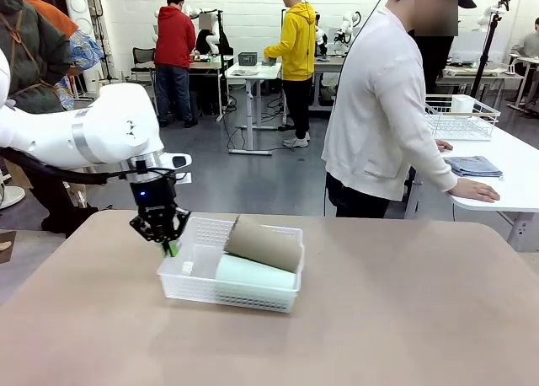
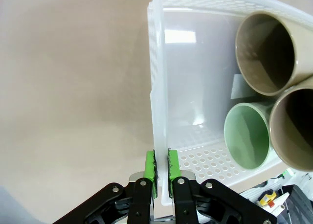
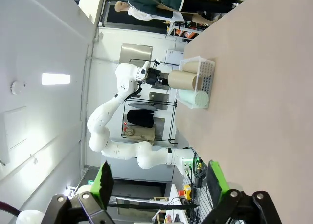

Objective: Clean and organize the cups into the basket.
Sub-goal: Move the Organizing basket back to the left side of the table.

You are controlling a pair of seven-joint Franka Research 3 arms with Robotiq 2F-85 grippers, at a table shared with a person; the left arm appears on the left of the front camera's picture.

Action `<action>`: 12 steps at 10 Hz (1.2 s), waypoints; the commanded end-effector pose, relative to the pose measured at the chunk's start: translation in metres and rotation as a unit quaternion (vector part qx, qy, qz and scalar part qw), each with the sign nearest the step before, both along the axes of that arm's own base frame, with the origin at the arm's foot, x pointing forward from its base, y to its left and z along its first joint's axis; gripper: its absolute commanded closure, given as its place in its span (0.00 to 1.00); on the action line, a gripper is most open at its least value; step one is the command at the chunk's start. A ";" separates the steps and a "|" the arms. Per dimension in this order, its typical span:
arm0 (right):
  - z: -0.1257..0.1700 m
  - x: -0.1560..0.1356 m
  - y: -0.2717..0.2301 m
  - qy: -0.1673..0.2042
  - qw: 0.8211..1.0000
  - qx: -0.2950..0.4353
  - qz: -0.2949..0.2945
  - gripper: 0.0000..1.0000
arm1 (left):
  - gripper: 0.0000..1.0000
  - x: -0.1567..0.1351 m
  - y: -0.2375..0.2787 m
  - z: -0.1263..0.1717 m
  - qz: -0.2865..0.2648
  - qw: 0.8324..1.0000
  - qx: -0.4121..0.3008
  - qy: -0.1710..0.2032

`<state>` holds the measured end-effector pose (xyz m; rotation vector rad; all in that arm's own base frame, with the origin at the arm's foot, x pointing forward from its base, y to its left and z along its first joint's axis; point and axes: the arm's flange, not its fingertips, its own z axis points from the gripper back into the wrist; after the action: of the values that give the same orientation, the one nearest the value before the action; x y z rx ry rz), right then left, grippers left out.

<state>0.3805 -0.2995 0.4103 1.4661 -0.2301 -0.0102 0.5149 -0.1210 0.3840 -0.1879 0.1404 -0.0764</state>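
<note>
The white lattice basket [image 1: 221,295] sits on the tan table, left of centre. A brown cup [image 1: 263,243] lies on its side in it, on top of a pale mint cup [image 1: 253,276]. My left gripper [image 1: 171,248] is at the basket's left end, shut on its wall. In the left wrist view the green pads [image 2: 151,168] pinch the thin basket wall [image 2: 157,67]. Inside, two brown cups [image 2: 266,53] [image 2: 296,129] and the mint cup [image 2: 247,136] point their open mouths at the camera. My right gripper [image 3: 161,185] is open and holds nothing, far from the basket [image 3: 204,80].
A person in a white sweatshirt [image 1: 383,108] stands at the table's far side, with both hands on a neighbouring white table [image 1: 514,184]. That table carries a wire basket [image 1: 459,116] and a folded blue cloth [image 1: 473,165]. Bare tabletop [image 1: 404,318] spreads right of the basket.
</note>
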 end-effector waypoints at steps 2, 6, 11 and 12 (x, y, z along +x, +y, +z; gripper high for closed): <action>0.002 -0.004 0.003 0.004 1.000 0.005 -0.001 0.00 | 0.88 0.002 0.053 0.011 -0.009 0.998 0.062 -0.024; 0.002 -0.004 0.003 0.004 1.000 0.005 -0.001 0.00 | 0.88 -0.009 0.120 0.043 0.024 0.987 0.143 -0.071; 0.002 -0.004 0.003 0.004 1.000 0.005 -0.001 0.00 | 0.88 -0.017 0.196 0.035 0.087 0.983 0.152 -0.063; 0.002 -0.004 0.003 0.004 1.000 0.005 -0.001 0.00 | 0.88 -0.019 0.208 0.033 0.105 0.980 0.155 -0.064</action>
<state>0.3800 -0.2993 0.4099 1.4675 -0.2300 -0.0113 0.4977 0.0805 0.4210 0.0649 0.0277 0.1029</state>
